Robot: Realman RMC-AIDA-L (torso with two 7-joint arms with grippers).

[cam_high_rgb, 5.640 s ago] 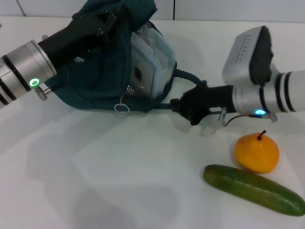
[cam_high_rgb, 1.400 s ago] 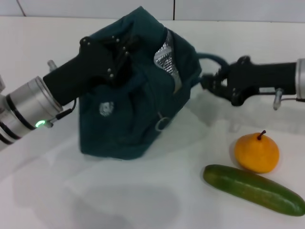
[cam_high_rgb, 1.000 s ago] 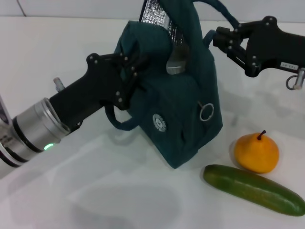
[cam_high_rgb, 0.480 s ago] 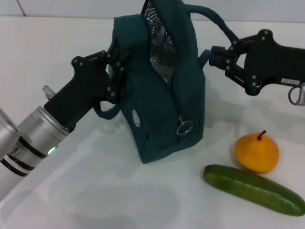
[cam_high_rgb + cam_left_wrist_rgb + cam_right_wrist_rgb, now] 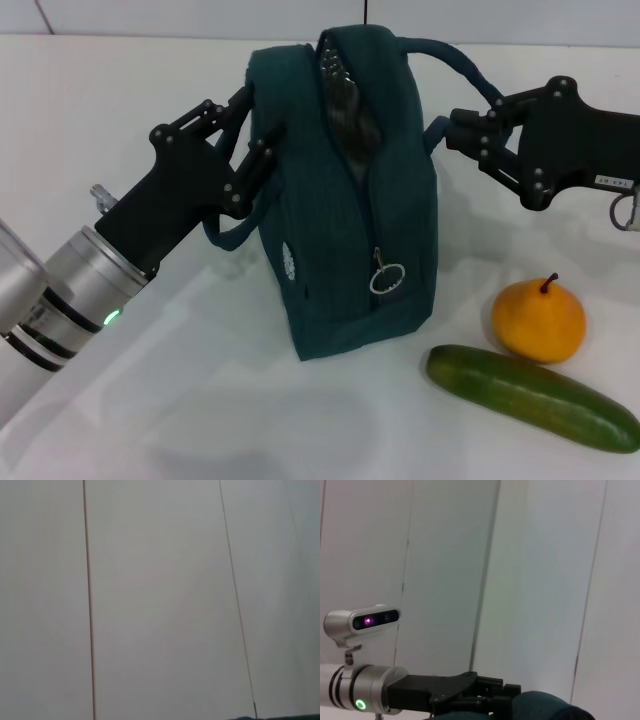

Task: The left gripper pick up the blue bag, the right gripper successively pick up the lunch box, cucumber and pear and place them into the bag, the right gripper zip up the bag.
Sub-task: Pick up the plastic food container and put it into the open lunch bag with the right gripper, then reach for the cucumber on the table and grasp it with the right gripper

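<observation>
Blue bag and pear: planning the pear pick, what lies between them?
Head view: only bare white table lies between the blue bag and pear.

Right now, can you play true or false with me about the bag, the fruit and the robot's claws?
1. The blue bag stands upright on the table. True.
2. The pear is inside the bag. False: it sits on the table beside the cucumber.
3. The left gripper is at the bag's left side. True.
4. The right gripper holds the cucumber. False: it is at the bag's handle.
5. The bag's top is zipped shut. False: it gapes open.
</observation>
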